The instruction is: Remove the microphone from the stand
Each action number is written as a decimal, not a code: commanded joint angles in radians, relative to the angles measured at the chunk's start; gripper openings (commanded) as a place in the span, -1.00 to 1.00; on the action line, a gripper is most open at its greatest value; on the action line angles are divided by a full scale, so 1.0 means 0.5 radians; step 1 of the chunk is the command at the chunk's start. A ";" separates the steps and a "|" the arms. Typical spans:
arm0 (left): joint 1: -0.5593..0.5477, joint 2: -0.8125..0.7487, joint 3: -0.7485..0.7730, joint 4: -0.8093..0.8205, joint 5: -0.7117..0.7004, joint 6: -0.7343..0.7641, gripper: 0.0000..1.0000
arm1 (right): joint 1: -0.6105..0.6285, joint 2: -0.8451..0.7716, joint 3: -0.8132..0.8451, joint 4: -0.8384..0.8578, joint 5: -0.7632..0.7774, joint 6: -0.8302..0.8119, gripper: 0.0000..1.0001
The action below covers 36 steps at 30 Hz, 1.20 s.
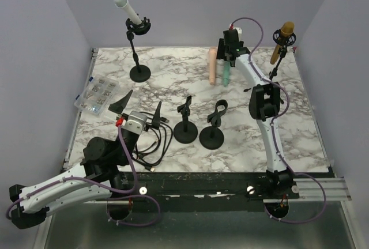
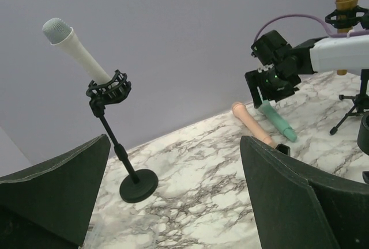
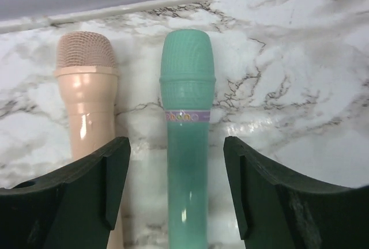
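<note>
**Teal microphone down flat, two more waiting in their clips**

Teal plastic fills the right wrist view. The teal microphone (image 3: pixel 187 134) lies on the marble surface (image 1: pixel 300 134) with its head toward the top of the frame, just beside a peach microphone (image 3: pixel 86 105). The right gripper (image 3: pixel 174 151) hangs over it with fingers spread, one on each side of the barrel and neither touching it. Judged from how it lies, this one is already off any stand.

Two microphones sit in clips. The white microphone (image 1: pixel 128 10) tilts in its stand (image 1: pixel 138 59) at the upper left of the overhead view. The gold microphone (image 1: pixel 281 44) is at the upper right, near the right gripper. Two empty stands (image 1: pixel 185 125) sit at centre.

Each looks rigid, light and smooth-bodied, so it is likely to slip in a loose pinch and to roll once laid down. The best hold is probably on the barrel between head and clip, pulling along the microphone's own axis so the light stand does not tip.

The left gripper (image 1: pixel 138 108), at the lower left, is also spread wide. It faces the white microphone but is well apart from it.
</note>
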 commanded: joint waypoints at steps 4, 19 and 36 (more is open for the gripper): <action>0.007 -0.145 0.144 -0.203 0.078 -0.290 0.94 | -0.009 -0.920 -0.336 -0.223 -0.141 0.023 0.49; -0.013 -0.067 0.205 -0.351 0.215 -0.511 0.92 | -0.011 -2.452 -1.681 0.189 0.285 -0.126 0.91; -0.027 -0.034 0.232 -0.395 0.221 -0.510 0.93 | -0.085 -1.829 -1.322 0.357 1.043 -0.251 1.00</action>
